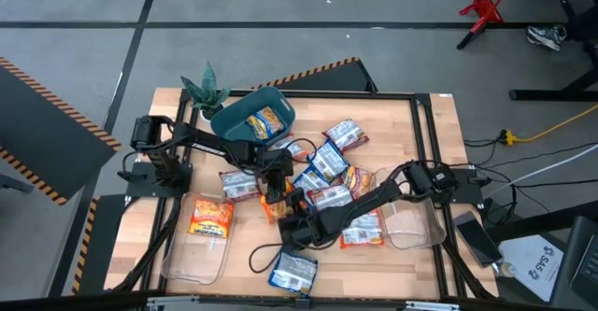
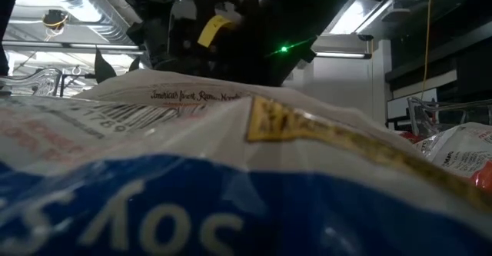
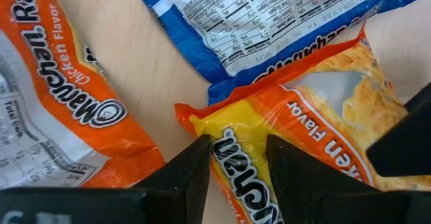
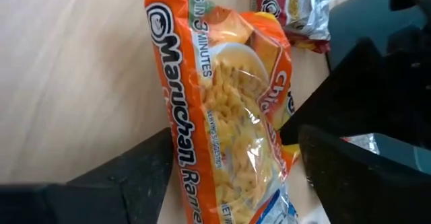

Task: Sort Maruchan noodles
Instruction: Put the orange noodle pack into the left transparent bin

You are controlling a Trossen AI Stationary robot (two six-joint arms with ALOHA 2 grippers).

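Both grippers meet over one orange-yellow Maruchan packet [image 1: 273, 205] lying flat on the wood at the table's middle. My left gripper [image 1: 276, 188] comes from the left and is shut on it [image 3: 239, 177]. My right gripper [image 1: 297, 225] comes from the right and is open. Its fingers [image 4: 135, 183] stand on either side of the packet [image 4: 222, 103], which lies lengthwise between them. Whether they touch it, I cannot tell. A blue-white packet [image 2: 231, 171] fills the low view and hides the work. My left gripper pinches the orange-yellow packet between its two fingers [image 3: 192, 173], at the wrapper's printed edge [image 3: 236, 153] near a corner. The fingers come from above, pointing down. The packet still lies on the table.
The teal bin [image 1: 234, 124] at the far left holds a blue-and-yellow packet. One clear tray [image 1: 187, 260] at the near left holds an orange one, and a second clear tray [image 1: 411, 227] sits at the right. Several packets [image 1: 327, 162] are heaped beyond the grippers. A blue packet [image 1: 293, 272] lies at the near edge.
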